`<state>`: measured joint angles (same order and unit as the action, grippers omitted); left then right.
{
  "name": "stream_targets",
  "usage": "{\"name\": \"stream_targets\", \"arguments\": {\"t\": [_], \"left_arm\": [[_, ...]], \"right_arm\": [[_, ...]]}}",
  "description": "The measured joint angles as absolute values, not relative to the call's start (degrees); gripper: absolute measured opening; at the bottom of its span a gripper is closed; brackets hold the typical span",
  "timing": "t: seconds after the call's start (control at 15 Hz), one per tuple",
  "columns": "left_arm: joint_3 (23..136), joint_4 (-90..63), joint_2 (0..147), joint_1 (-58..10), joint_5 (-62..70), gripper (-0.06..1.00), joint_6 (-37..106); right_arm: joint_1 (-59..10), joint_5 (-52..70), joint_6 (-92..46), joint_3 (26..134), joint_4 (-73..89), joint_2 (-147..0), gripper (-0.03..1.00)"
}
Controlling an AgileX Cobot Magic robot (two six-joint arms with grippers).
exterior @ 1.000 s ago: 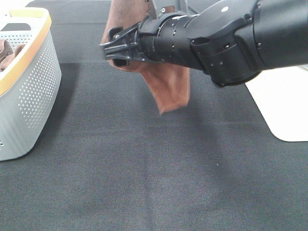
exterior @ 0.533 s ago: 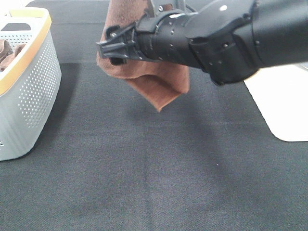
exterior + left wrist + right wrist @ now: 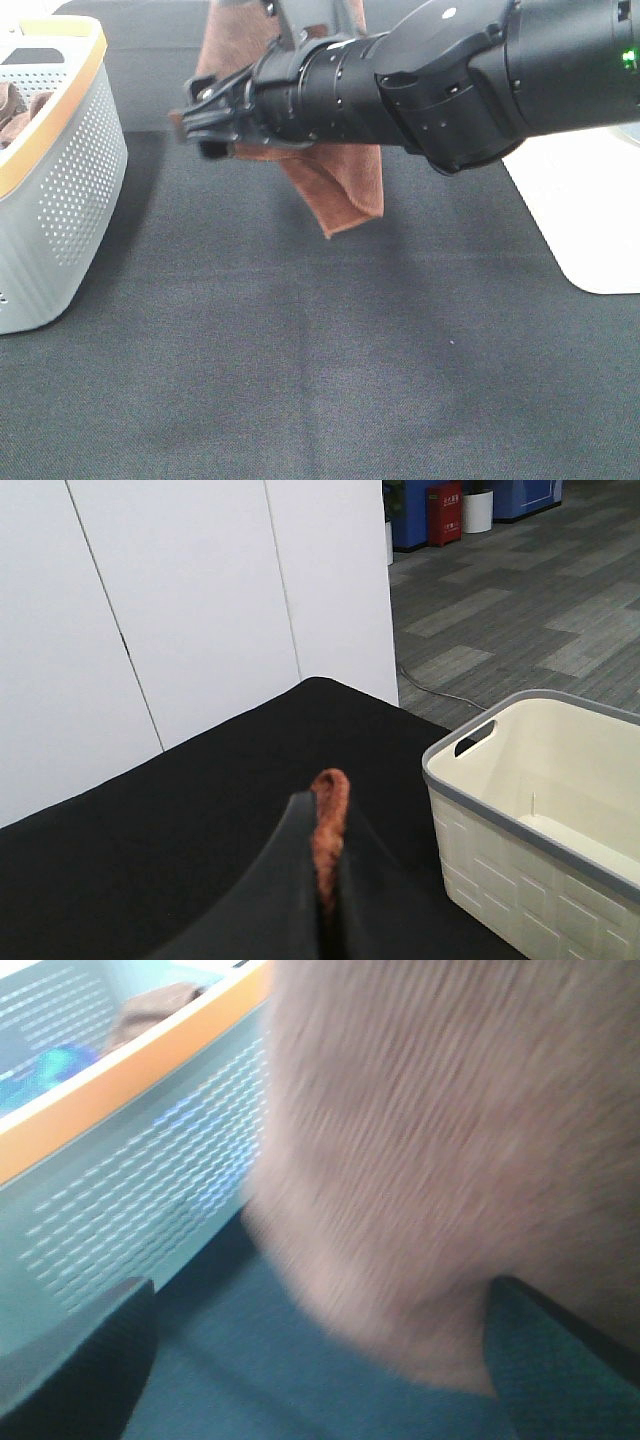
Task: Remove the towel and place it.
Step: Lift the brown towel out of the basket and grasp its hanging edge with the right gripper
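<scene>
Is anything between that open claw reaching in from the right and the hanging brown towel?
Nothing visible does. The right gripper is open, with the towel directly ahead of its fingers; the shut left gripper holds the towel up.

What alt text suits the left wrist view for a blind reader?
The left end effector is shut on a fold of the brown towel, above the black table. A cream basket with a grey rim and white wall panels also show.
</scene>
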<state>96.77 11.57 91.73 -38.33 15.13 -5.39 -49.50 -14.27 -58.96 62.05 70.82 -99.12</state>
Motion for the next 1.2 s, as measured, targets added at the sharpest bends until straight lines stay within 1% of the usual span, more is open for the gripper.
{"name": "stream_targets", "arguments": {"t": [0.2,0.4,0.47,0.6,0.67,0.87,1.07,1.2], "left_arm": [[96.77,12.20,91.79,-38.33,15.07,0.00,-5.39],[96.77,12.20,91.79,-38.33,14.95,0.00,-6.53],[96.77,12.20,91.79,-38.33,14.95,0.00,-6.53],[96.77,12.26,91.79,-38.33,14.90,0.00,-7.51],[96.77,12.26,91.79,-38.33,15.01,0.00,-7.68],[96.77,12.26,91.79,-38.33,15.53,0.00,-7.68],[96.77,12.38,91.79,-38.33,15.53,0.00,-7.68],[96.77,12.89,91.79,-38.33,15.58,0.00,-7.68]], "right_arm": [[-50.31,-9.85,-58.96,62.05,70.82,-98.66,0.83],[-55.06,-9.40,-59.01,64.40,65.26,-98.72,0.83],[-55.06,-9.40,-59.01,64.40,65.26,-98.72,0.83],[-55.98,-12.55,-58.96,67.38,61.88,-101.18,0.83],[-55.98,-17.13,-58.79,69.33,61.76,-103.88,0.83],[-55.92,-22.06,-58.56,73.34,61.71,-107.72,0.83],[-55.92,-24.58,-57.47,74.08,63.94,-109.61,0.83],[-55.92,-26.81,-57.58,73.63,69.16,-109.84,0.83]]}}
